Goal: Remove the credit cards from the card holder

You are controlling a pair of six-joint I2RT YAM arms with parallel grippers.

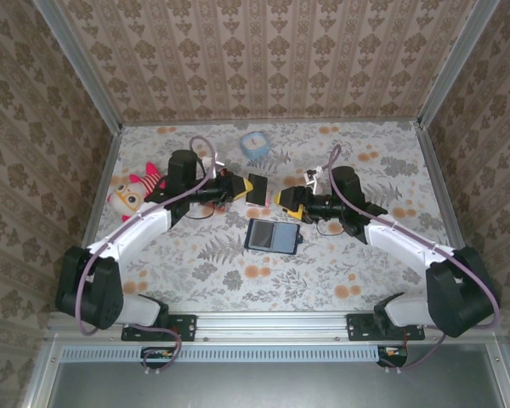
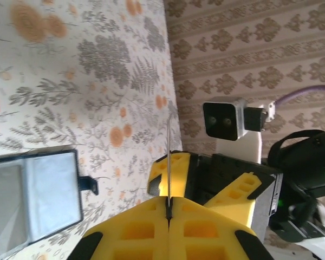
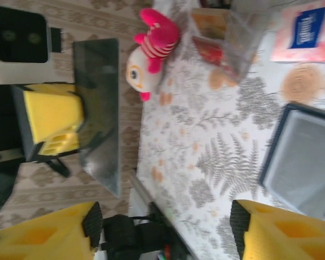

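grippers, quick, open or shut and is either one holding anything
left gripper: closed, pinching a thin card above the table.
right gripper: open, fingers wide apart, holding nothing.

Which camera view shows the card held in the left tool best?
The right wrist view: the card shows most of its broad dark face there, clamped in the left tool. The top external view shows it only small and dark at the tool's tip. The left wrist view gives it edge-on, a thin line rising from the shut tool.
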